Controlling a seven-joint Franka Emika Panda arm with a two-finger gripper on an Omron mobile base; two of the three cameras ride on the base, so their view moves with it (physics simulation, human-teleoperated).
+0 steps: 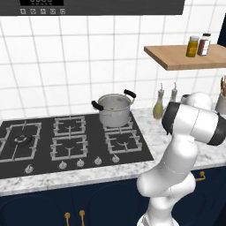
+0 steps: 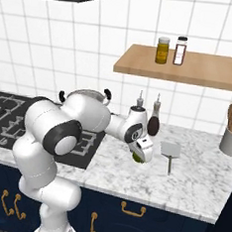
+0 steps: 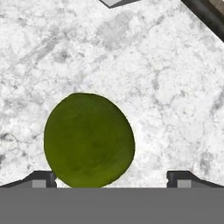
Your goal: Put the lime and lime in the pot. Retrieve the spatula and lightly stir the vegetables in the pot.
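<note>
Green against grey-white marble: one lime (image 3: 89, 140) lies on the counter (image 2: 192, 179) near its front edge, to the right of the hob (image 1: 66, 141), directly under the gripper (image 2: 140, 157). In the hand view the fingertips (image 3: 41, 178) stand spread wide apart, the fruit between them though closer to one tip; nothing is pinched. The steel pot (image 1: 114, 109) sits on the hob's rear right burner, well apart from the lime. The spatula (image 2: 170, 151) lies on the counter just beside the gripper, untouched. Judged step: picking up a lime. The next move calls for centring over the fruit, lowering, and pressing the fingers together gently, since a round fruit may roll out of an off-centre grip.
</note>
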